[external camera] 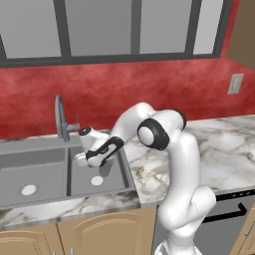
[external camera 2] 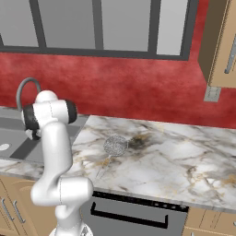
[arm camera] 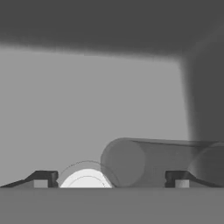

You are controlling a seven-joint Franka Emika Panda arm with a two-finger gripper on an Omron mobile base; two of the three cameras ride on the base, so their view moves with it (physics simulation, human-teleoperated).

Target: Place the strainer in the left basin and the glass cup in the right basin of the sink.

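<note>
- The worktop (external camera 2: 184, 156) is marbled stone under a red wall, and the sink (external camera: 35, 149) is set into its left part, with a curved faucet (external camera: 60, 117) at the back edge.
- The arm (external camera: 174, 164) reaches left from the base and bends down over the right basin (external camera: 112, 179), with the hand low inside it near the divider.
- The left basin (external camera: 42, 169) shows bare grey floor and its pale drain (external camera: 28, 190); no strainer lies in it.
- The strainer (external camera 2: 115, 145) sits on the worktop well to the right of the sink, apart from the arm, its handle pointing toward the front edge.
- In the hand view the cup (arm camera: 148, 162) stands upright on the basin floor, just beside a pale drain (arm camera: 86, 178).
- The gripper (arm camera: 111, 180) stands wide open, its two tips well apart; the cup lies between and beyond them, and nothing is held.
- Judged from this, the cup step looks done, with the cup standing upright.
- The next move calls for lifting the hand clear of the basin without knocking the cup, then swinging right across the worktop to the strainer.
- Gripping the strainer may be fiddly: thin mesh and a slim handle give the gripper little to close on.
</note>
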